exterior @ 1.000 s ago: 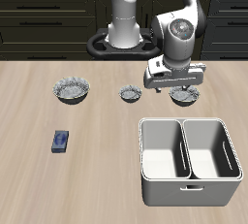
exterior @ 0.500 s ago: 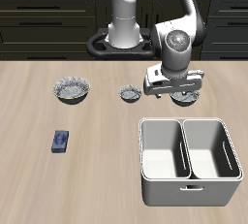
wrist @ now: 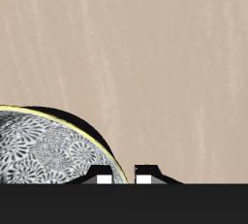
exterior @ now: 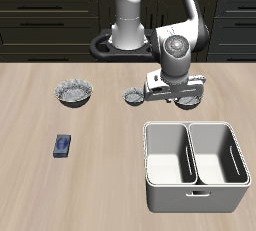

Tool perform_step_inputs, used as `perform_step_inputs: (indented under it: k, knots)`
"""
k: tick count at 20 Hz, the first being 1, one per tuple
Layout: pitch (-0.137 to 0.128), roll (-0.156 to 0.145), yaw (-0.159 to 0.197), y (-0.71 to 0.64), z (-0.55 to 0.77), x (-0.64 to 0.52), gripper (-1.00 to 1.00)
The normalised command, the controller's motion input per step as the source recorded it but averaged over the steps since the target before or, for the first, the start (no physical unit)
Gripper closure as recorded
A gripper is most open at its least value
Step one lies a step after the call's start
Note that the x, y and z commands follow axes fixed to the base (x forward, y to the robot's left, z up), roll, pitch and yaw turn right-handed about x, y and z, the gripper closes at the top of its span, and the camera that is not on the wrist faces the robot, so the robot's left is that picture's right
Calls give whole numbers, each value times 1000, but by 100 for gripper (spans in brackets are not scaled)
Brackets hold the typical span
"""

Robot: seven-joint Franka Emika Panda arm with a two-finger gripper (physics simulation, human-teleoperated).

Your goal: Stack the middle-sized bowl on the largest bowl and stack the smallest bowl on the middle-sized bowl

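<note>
table point(exterior: 40, 190): light wood grain | behind: dark cabinets point(exterior: 50, 20) | light: even

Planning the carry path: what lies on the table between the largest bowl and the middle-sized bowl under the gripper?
In the exterior view, only the smallest bowl sits between the largest bowl and the middle-sized bowl; the rest is bare tabletop.

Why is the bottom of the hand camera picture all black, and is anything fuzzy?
In the wrist view the black band looks like the gripper's own body blocking the camera; the middle-sized bowl shows a sharp pattern. In the exterior view the lighting is even, no shadow shows under the largest bowl, nothing blurred.
</note>
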Motion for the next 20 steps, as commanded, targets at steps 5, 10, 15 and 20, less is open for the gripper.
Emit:
perform_step_inputs:
  k: [5,10,15,20]
  knots:
    - [-24,-9,-4,-70,125,7,100]
    - [-37,-18,-3,-73,277,12,100]
    - [-55,3,2,-23,427,-35,100]
    - [-66,-15,6,-81,433,-50,100]
